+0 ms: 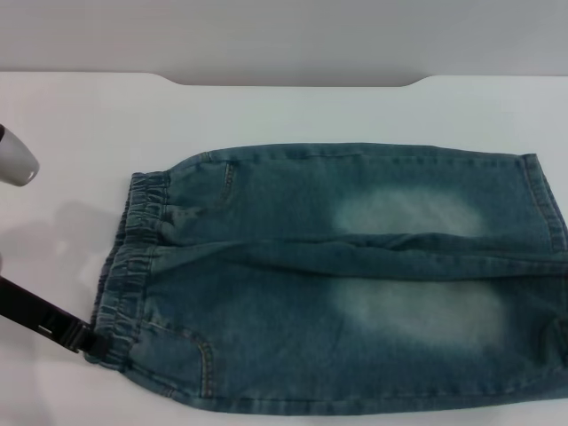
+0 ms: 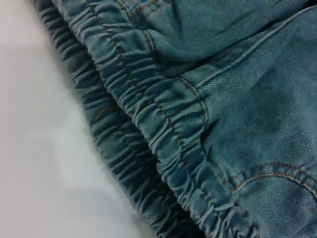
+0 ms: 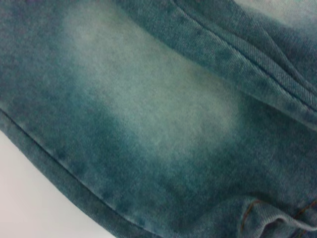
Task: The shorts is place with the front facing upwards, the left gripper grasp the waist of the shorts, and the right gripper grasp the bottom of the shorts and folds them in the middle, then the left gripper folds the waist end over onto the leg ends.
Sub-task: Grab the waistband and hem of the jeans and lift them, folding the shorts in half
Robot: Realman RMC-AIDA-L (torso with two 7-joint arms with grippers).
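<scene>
The shorts (image 1: pixel 337 275) lie flat in the head view, blue-green denim with two pale faded patches. Their gathered waist (image 1: pixel 133 257) points left and the bottom of the shorts, the stitched leg ends (image 1: pixel 550 213), points right. My left gripper (image 1: pixel 89 342) reaches in on its black bar from the lower left and meets the near corner of the waist. The left wrist view is filled by that ruffled waistband (image 2: pixel 163 129) and a pocket seam, seen close up. A faded patch on one leg (image 3: pixel 148 99) fills the right wrist view, and the right gripper itself is out of view.
The white table (image 1: pixel 89 115) surrounds the shorts, with its far edge and a notch at the top of the head view. A silver-white part of the left arm (image 1: pixel 13 158) hangs over the left edge. The right legs reach the picture's right border.
</scene>
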